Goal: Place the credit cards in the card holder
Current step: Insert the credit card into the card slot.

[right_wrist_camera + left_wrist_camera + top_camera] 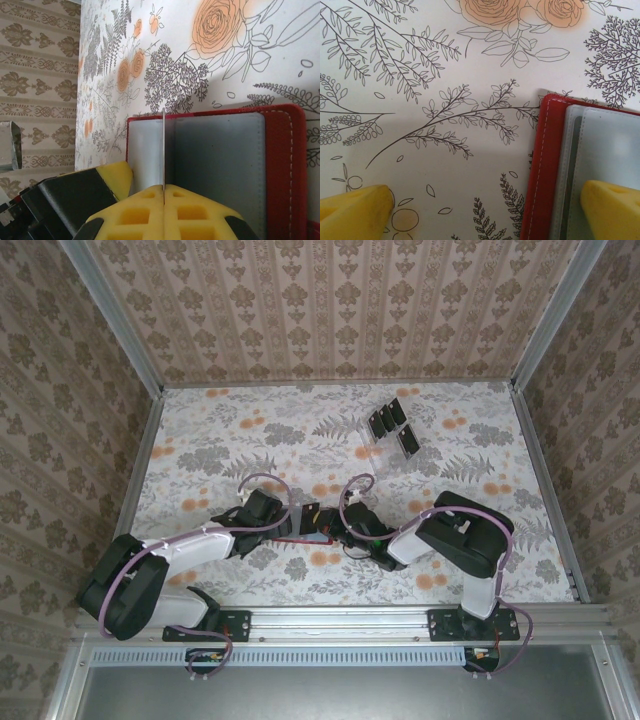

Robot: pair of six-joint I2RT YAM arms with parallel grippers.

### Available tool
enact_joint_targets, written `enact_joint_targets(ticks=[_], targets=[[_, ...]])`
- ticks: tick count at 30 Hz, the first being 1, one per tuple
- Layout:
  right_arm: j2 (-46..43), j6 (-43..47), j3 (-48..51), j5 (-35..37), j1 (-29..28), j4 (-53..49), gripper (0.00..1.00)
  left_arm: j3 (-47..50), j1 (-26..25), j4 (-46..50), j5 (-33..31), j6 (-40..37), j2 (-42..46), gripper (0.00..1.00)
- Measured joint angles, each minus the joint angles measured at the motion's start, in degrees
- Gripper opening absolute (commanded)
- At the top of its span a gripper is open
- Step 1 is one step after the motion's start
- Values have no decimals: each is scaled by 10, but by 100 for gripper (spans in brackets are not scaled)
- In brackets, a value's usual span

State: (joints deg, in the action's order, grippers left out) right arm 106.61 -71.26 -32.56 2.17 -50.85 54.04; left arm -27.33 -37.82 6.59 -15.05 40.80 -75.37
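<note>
– Credit cards [398, 413]: where are they?
– Three black ones stand tilted at the far side of the table [220, 430], right of centre, seemingly in a clear rack [368, 452]; from above they are too small to say which slots. One more card [163, 145] is in the right gripper [164, 192].
– Gripped how?
– Its yellow fingertips are pressed together on it. The wrist camera meets the card edge-on, a thin line rising from between them.
– And the card holder [282, 165]?
– Lying open and flat near the arms, red border around, grey inside up. The card's edge stands over the grey inside. Whether it touches or has entered a pocket I cannot tell.
– What is in the pockets?
– The left wrist view shows stacked grey sleeves, the top one pale and translucent. I cannot make out their contents.
– The left gripper [485, 200]?
– Spread wide: one finger [355, 212] over bare table, the other over the holder's grey sleeve, just inside the stitched red edge.
– What does the overhead add?
– Both grippers meet at the near middle of the table, well apart from the rack, and largely cover the holder. The right wrist view also shows a yellow-tipped black finger of the left gripper beside the holder's corner.
</note>
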Motion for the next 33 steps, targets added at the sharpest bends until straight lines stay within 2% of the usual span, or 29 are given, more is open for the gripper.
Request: enact_joint_targets(ticks=[33], targets=[[53,-29,22,7,-14,106,0,2,0,-4,-2,1,0,100]])
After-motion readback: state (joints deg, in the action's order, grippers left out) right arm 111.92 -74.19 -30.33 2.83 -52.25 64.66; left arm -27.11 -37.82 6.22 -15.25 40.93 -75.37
